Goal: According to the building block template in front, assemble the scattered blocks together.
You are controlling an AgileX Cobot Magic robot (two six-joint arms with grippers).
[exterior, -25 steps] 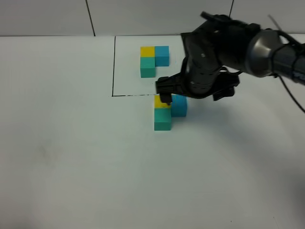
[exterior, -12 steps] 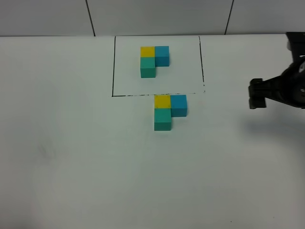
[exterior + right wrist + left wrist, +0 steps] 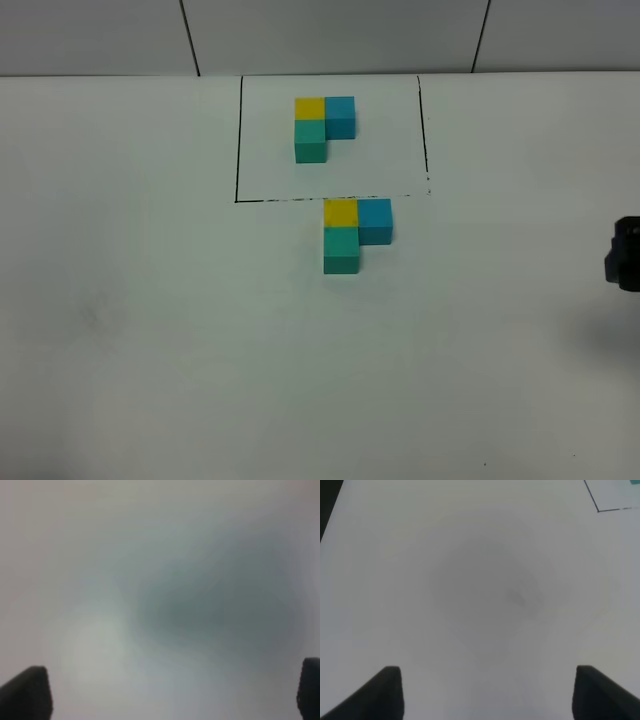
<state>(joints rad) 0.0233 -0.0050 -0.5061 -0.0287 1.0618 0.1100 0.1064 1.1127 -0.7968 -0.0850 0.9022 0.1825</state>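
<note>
Two L-shaped clusters of cubes sit on the white worktop (image 3: 150,330) in the high view. The building block template (image 3: 322,128) is in the upper middle of the frame, inside a thin black-line rectangle (image 3: 238,140): yellow at the back left, blue to its right, teal-green in front of the yellow. Just below that rectangle's lower edge, about mid-frame, are the scattered blocks, pushed together in the same L: the yellow cube (image 3: 341,212), the blue cube (image 3: 375,220) touching its right side, the teal-green cube (image 3: 341,250) in front of the yellow. The right tool (image 3: 625,253) is only a dark bit at the right edge, well apart from the cubes; its wrist view shows fingertips far apart over blurry bare surface, gripping nothing. The left tool (image 3: 487,692) also has its fingertips spread over bare worktop, nothing between them, with a corner of the black line in the upper right.
</note>
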